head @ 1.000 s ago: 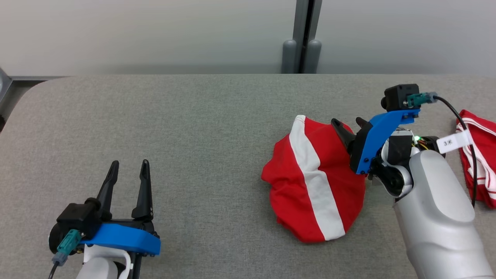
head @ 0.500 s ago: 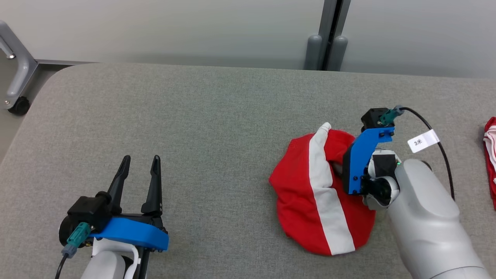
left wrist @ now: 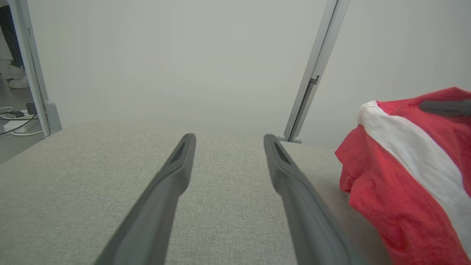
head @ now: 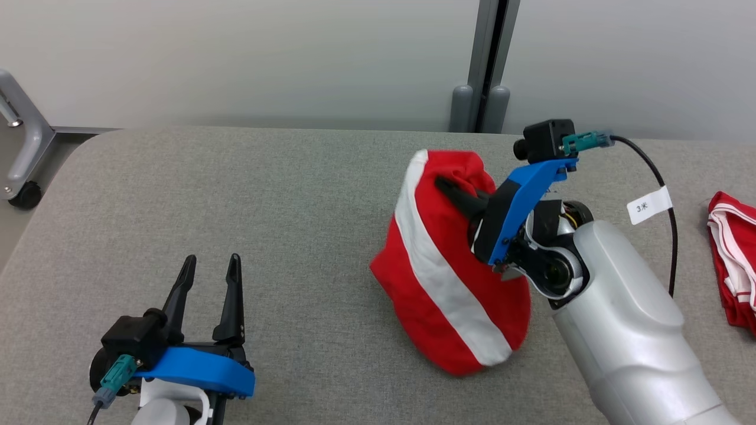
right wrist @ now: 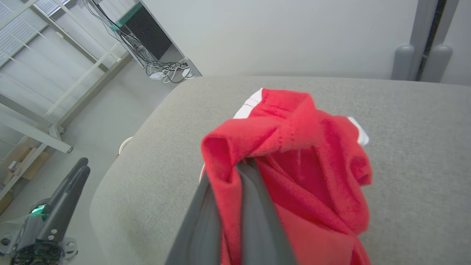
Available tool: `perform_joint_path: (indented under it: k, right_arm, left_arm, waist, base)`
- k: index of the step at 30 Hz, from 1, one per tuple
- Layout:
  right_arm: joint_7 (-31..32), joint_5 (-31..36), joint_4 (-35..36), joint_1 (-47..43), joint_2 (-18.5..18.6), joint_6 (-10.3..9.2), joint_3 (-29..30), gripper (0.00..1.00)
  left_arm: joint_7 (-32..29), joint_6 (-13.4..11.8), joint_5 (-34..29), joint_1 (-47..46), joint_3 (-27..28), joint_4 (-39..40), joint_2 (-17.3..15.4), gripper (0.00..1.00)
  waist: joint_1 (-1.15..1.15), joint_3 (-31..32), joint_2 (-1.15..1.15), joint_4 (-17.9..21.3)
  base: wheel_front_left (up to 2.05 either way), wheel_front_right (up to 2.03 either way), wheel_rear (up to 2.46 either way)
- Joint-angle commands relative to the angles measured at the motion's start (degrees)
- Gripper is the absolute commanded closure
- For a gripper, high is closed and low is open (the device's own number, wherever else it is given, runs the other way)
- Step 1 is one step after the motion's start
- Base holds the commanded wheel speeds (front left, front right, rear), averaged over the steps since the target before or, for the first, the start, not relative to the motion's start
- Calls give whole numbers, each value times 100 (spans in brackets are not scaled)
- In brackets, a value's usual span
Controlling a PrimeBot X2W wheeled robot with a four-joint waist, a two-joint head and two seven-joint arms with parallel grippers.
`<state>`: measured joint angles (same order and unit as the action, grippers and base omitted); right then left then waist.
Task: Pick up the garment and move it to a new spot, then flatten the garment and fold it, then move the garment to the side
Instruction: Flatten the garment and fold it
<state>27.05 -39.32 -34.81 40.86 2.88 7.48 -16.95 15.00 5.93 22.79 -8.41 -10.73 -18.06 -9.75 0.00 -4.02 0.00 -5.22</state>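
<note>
Red garment (head: pixel 437 277) hangs clamped in right gripper (head: pixel 443 184) at two o'clock for relocation; left gripper (head: pixel 211 260), eight o'clock, jaws apart.

Grey table (head: pixel 266 195); striped cloth (head: pixel 731 262), perhaps folded

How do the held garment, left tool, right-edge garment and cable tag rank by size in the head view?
1. held garment
2-3. left tool, right-edge garment: unsure, tool nearer, garment cropped by the frame
4. cable tag
</note>
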Motion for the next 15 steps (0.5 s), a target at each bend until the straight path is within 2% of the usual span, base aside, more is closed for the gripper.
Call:
perform_joint_path:
  k: [1, 7, 11, 15]
  right_arm:
    - [-254, -198, 182, 131, 4, 2, -104, 100]
    - [-1756, -845, 550, 545, 6, 2, -404, 100]
    - [-2459, -438, 111, 628, 10, 2, -401, 100]
    - [-2632, 36, -455, 243, 24, 2, -179, 100]
  left_arm:
    - [24, 13, 21, 5, 9, 22, 13, 0]
    - [24, 25, 19, -22, 39, 49, 20, 0]
    - [24, 31, -7, -32, 61, 64, 43, 0]
    - [24, 39, -28, -19, 82, 71, 63, 0]
  waist:
    - [0, 10, 0, 6]
    - [0, -31, 0, 24]
    - [0, -60, 0, 52]
    - [0, -73, 0, 96]
  base:
    - [0, 0, 0]
    - [0, 0, 0]
    - [0, 0, 0]
    - [0, 0, 0]
